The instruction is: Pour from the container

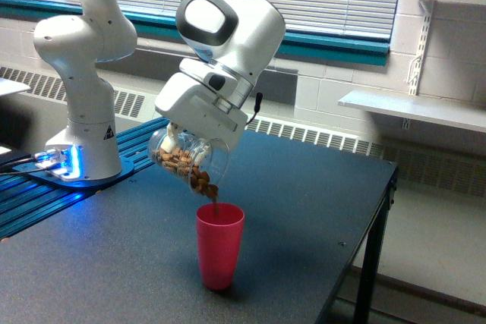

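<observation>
- Far off to the exterior view's left of the cup, I see the white robot arm's base (82,123) standing on a blue ribbed metal plate (45,199) with a blue glow at its foot.
- Above and a little to the left of the cup, I have the clear, round, wide-mouthed glass jar (184,158) tipped steeply, mouth pointing down toward the cup's rim; it is partly filled with brown nut-like pieces (179,160), most of them bunched near the mouth.
- The white gripper (181,139) is clamped on that jar from above; I can only see one pale finger (172,139) through the glass.
- At the jar's lip, a few pieces (213,192) are dropping just above the cup's opening.
- My landmark, the opaque pinkish-red plastic cup (219,246), stands upright on the dark speckled tabletop (304,210); the jar does not touch it.
- To the right of the cup and well behind it, a white wall shelf (414,108) sticks out from the block wall.
</observation>
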Available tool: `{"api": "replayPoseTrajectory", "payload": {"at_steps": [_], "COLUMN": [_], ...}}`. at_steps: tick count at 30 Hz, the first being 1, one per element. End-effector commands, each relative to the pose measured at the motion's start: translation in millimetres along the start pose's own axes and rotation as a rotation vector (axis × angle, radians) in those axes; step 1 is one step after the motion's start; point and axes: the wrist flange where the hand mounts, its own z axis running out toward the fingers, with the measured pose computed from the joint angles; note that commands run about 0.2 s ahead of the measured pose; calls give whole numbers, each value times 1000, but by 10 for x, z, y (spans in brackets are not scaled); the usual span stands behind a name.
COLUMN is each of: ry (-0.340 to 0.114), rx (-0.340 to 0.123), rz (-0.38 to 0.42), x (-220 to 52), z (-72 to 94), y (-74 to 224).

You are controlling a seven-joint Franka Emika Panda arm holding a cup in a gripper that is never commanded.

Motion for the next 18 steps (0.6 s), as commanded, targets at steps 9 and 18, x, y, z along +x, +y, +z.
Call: {"api": "replayPoseTrajectory", "payload": {"at_steps": [9,18], "ry": [6,-1], "rx": [-25,-47], "rz": [-27,-49], "x": [19,-8], "z": [-34,-11], "y": [-54,-60]}}
